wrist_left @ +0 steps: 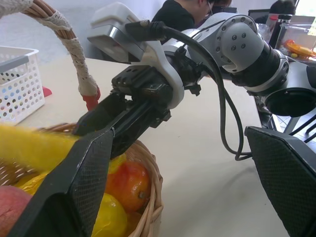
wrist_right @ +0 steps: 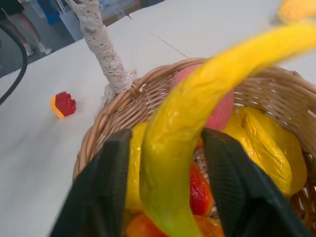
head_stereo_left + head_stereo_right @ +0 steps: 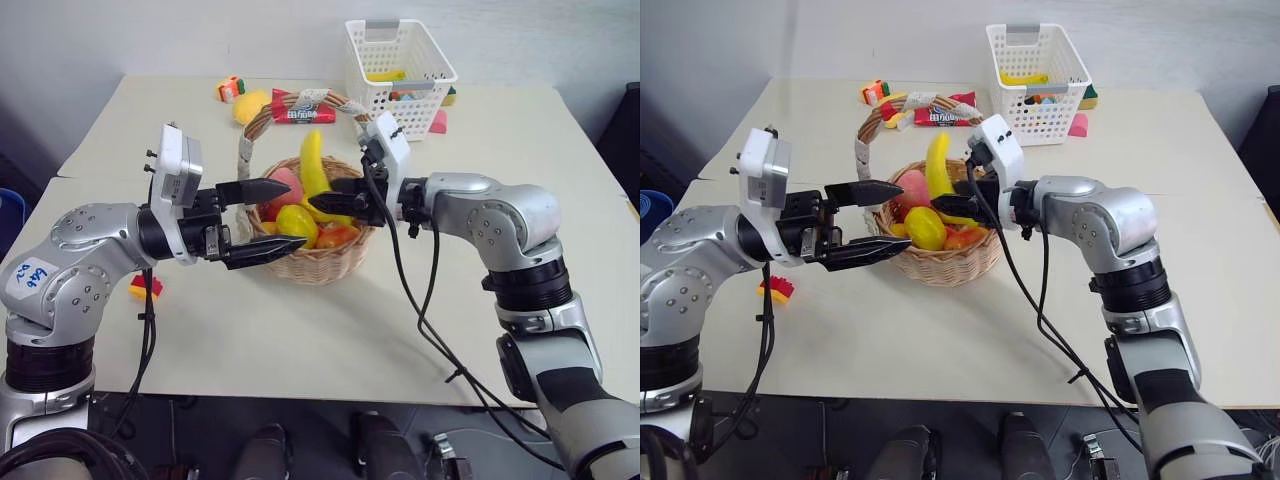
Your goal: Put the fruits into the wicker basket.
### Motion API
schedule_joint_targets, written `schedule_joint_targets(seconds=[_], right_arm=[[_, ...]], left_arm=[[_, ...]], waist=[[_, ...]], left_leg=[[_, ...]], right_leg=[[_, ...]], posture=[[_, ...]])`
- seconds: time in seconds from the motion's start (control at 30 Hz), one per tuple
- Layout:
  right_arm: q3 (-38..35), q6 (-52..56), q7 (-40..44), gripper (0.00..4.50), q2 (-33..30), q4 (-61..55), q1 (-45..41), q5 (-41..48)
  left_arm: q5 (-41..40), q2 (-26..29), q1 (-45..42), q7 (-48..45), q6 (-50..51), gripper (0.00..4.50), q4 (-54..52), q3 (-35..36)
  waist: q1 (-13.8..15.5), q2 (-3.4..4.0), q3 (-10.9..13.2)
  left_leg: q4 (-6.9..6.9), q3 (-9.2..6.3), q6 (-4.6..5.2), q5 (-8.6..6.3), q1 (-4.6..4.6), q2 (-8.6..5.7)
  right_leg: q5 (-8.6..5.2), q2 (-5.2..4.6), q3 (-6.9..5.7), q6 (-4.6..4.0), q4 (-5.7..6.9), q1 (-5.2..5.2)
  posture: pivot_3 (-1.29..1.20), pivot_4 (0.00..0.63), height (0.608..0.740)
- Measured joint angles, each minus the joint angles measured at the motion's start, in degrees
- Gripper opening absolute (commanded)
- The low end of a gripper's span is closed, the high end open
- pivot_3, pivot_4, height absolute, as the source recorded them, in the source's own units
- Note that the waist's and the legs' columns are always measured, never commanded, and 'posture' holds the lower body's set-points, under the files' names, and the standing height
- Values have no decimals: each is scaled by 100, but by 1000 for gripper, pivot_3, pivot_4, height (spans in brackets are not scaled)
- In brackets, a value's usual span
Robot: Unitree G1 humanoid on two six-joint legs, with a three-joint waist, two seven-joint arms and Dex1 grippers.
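While the right gripper (image 3: 338, 205) is reaching over the wicker basket (image 3: 325, 262) from the robot's right, a banana (image 3: 314, 168) is standing nearly upright between its two black fingers (image 2: 236, 197), its lower end down among the other fruit. In the right wrist view the fingers are flanking the banana with narrow gaps on both sides, so I cannot tell whether they are gripping it or just parted around it. The basket is sitting in the middle of the table (image 3: 300, 330), its taped handle (image 3: 244, 150) arching up on the far side. Inside it are lying a lemon (image 3: 296, 222), a pink peach-like fruit (image 3: 290, 185) and an orange-red fruit (image 3: 338, 236).

On the robot's left, the left gripper (image 3: 268, 215) is hovering at the basket's near-left rim with its jaws spread wide, one finger above the rim and one just below and outside it, holding nothing.

Beyond the basket, a red packet (image 3: 303, 106) and a yellow fruit (image 3: 249, 104) are lying on the table, with a small orange-and-white toy (image 3: 230, 89) farther back. A white lattice basket (image 3: 399, 62) is standing at the far right, holding small items, and a pink piece (image 3: 438, 122) is lying beside it. A small red and yellow block (image 3: 777, 289) is resting on the table near the left arm. People are sitting in the background of the left wrist view.
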Motion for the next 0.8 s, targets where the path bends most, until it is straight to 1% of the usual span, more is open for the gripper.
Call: schedule_joint_targets(seconds=[0.03,0.07,0.13,0.23,0.27,0.33,0.4,0.47,0.63,0.7,0.8], right_arm=[[-23,42,43,3522,3,-59,24,40],[-116,153,55,3522,1,-175,61,132],[-587,554,44,3522,-57,-605,197,583],[-1309,1118,-105,3522,-361,-1325,396,1199],[-1540,1254,-220,3522,-504,-1573,494,1310],[-1719,1329,-481,3522,-776,-1868,732,1244],[-1765,1321,-699,3522,-893,-1937,960,1039],[-1744,1134,-933,3522,-864,-1900,1124,744],[-1420,372,-1208,3522,-452,-1399,1093,45],[-1234,55,-1210,3522,-190,-1031,996,-178],[-1087,-341,-1169,3522,36,-514,707,-441]], left_arm=[[0,0,23,9,-2,4439,-19,13],[0,-2,36,16,-4,4439,-36,30],[0,-1,71,26,-11,4439,-88,86],[2,5,98,22,-29,4439,-104,119],[7,5,99,19,-39,4439,-99,127],[22,4,94,6,-59,4439,-83,125],[42,1,85,-5,-103,4439,-35,122],[94,-43,4,-12,-142,4439,61,76],[200,-146,-175,-39,-233,4439,143,-9],[228,-151,-226,-50,-263,4439,199,-36],[248,-151,-226,-56,-268,4439,255,-39]], waist=[[1,0,0],[2,0,0],[6,0,0],[38,0,0],[37,0,0],[30,0,0],[25,0,0],[-1,0,0],[-37,0,0],[-39,1,0],[-37,1,0]], left_leg=[[0,1,0,0,0,0],[0,0,0,0,0,0],[0,-3,0,0,-3,1],[2,-16,2,-1,-3,-2],[2,-19,3,-2,-2,-3],[2,-16,3,-2,-1,-3],[2,-12,2,-1,0,-3],[0,5,1,0,5,0],[-2,21,0,0,8,2],[-1,24,0,1,6,1],[-1,27,-1,1,0,0]], right_leg=[[0,0,0,0,1,0],[0,0,0,0,1,-1],[0,-2,2,0,1,-2],[0,-13,3,0,-1,9],[0,-14,3,0,-5,14],[0,-12,5,0,-7,15],[0,-7,8,0,-3,13],[0,1,8,0,7,6],[0,10,7,0,17,-8],[0,10,7,0,21,-15],[0,10,7,0,24,-25]], posture=[[0,150,740],[0,150,740],[0,150,740],[0,150,740],[0,150,740],[0,150,740],[0,150,740],[0,150,740],[0,150,740],[0,150,740],[0,150,740]])
